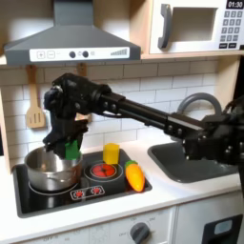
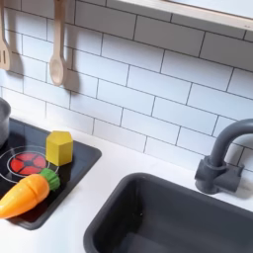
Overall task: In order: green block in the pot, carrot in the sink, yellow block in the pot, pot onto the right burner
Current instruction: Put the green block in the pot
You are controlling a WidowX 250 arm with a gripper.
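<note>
In the first exterior view my gripper (image 1: 69, 141) hangs over the steel pot (image 1: 50, 172) on the left burner, shut on the small green block (image 1: 73, 151) just above the pot's right rim. The yellow block (image 1: 111, 152) stands upright behind the right burner (image 1: 102, 171). The orange carrot (image 1: 134, 175) lies at the stove's right edge, green top towards the back. The dark sink (image 1: 191, 164) is to the right. The second exterior view has the yellow block (image 2: 59, 147), the carrot (image 2: 26, 195), the sink (image 2: 168, 219) and a sliver of the pot (image 2: 2, 121).
A dark curved faucet (image 2: 223, 156) rises behind the sink. Wooden utensils (image 2: 57, 59) hang on the tiled wall above the stove. A range hood (image 1: 67, 43) and a microwave (image 1: 195, 27) sit overhead. My arm (image 1: 143, 112) stretches across from the first exterior view's right.
</note>
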